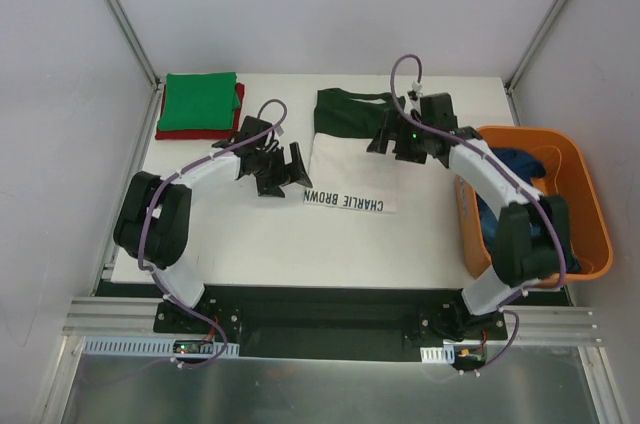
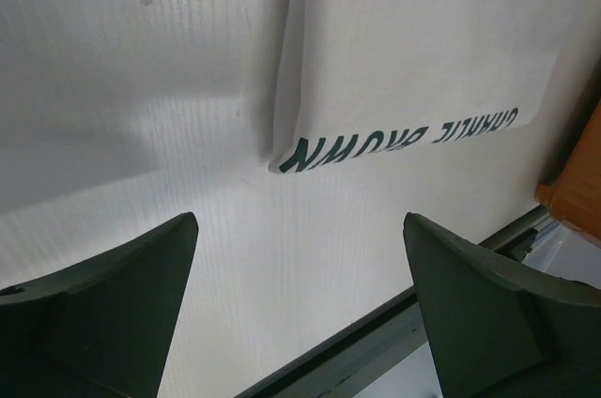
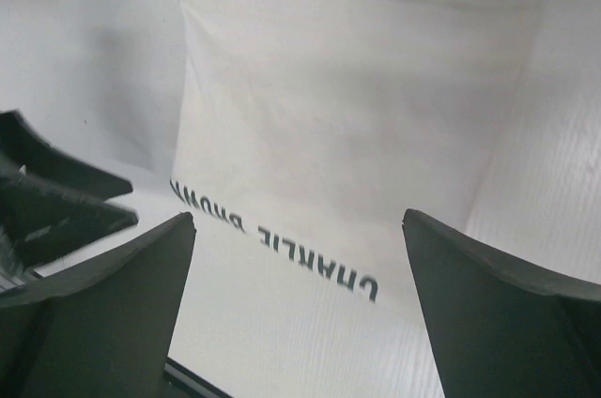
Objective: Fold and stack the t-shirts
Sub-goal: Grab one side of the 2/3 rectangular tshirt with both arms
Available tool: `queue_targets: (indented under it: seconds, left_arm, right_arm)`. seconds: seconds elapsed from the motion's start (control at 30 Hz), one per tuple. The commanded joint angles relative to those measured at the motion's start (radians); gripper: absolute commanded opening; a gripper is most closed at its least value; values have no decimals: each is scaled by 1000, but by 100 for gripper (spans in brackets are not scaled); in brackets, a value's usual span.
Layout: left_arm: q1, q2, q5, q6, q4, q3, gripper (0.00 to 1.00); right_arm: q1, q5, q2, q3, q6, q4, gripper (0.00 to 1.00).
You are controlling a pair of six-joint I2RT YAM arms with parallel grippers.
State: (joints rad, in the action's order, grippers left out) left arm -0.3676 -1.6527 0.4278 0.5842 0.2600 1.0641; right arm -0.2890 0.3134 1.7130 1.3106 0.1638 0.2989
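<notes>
The white t-shirt (image 1: pixel 352 172) lies folded at the table's middle, its dark green part (image 1: pixel 345 112) at the far end and the black CHARLIE BROWN print (image 1: pixel 349 202) along the near edge. A folded bright green t-shirt (image 1: pixel 200 100) lies on a red one (image 1: pixel 196 131) at the far left. A blue t-shirt (image 1: pixel 515 166) sits in the orange tub. My left gripper (image 1: pixel 291 171) is open and empty, just left of the white shirt (image 2: pixel 413 51). My right gripper (image 1: pixel 386 140) is open and empty above the shirt's far right part (image 3: pixel 347 98).
The orange plastic tub (image 1: pixel 585 206) stands at the table's right edge, and it also shows in the left wrist view (image 2: pixel 578 182). The table's dark front rail (image 2: pixel 394 337) runs close by. The left gripper's body (image 3: pixel 52 203) shows in the right wrist view.
</notes>
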Motion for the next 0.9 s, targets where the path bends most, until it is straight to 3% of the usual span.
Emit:
queue_targets:
  seconds: [0.0, 0.23, 0.37, 0.57, 0.6, 0.87]
  left_arm:
    - [-11, -94, 45, 14, -18, 57, 88]
    - [-34, -208, 83, 16, -22, 114, 74]
    - [-53, -240, 107, 13, -22, 114, 47]
    - [-56, -266, 75, 11, -24, 106, 16]
    - [-56, -275, 74, 14, -22, 108, 0]
    - [-56, -260, 62, -1, -22, 111, 0]
  right_arm:
    - [14, -57, -225, -206, -15, 28, 97]
    - [21, -33, -325, -421, 54, 52, 96]
    - [21, -1, -280, -468, 80, 23, 88]
    - [21, 6, -236, -502, 91, -27, 70]
    - [21, 3, -231, -508, 92, -32, 65]
    - [24, -7, -141, -473, 72, -69, 50]
